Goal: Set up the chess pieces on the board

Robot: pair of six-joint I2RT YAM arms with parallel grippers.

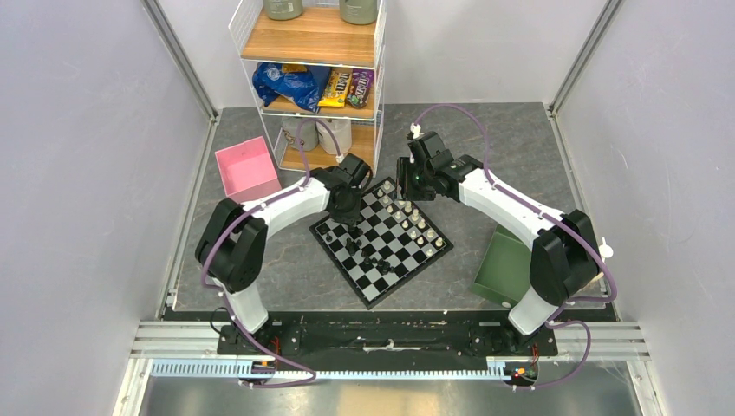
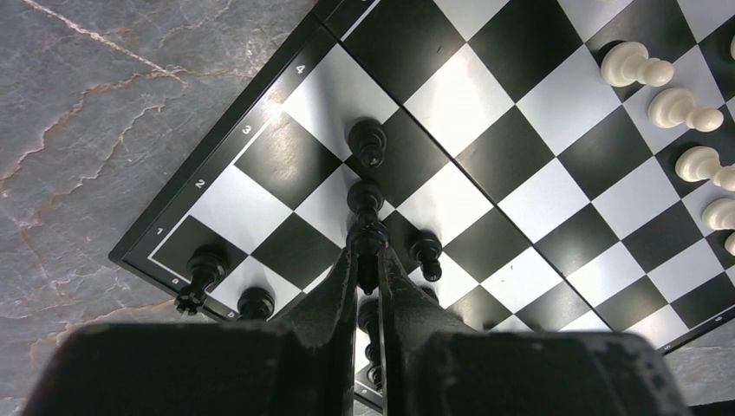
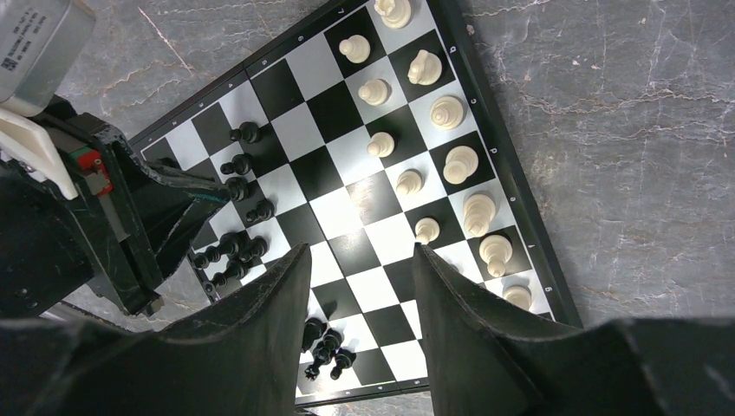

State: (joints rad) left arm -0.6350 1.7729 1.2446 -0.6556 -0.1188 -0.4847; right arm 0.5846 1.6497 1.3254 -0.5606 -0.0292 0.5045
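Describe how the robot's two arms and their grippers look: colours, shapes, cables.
Both the left arm and right arm have white, rounded links joined by bulky black joints, with a thin lilac cable looping along each. The left gripper and right gripper are matt black, each with two tapering fingers.

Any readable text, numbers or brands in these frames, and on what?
"1", "2", "3", "4": board rim, left wrist view.
Rim marks in the right wrist view: blurred.
Grey housing sticker: too small to read.
Yellow and brown snack bags: "M&M's".
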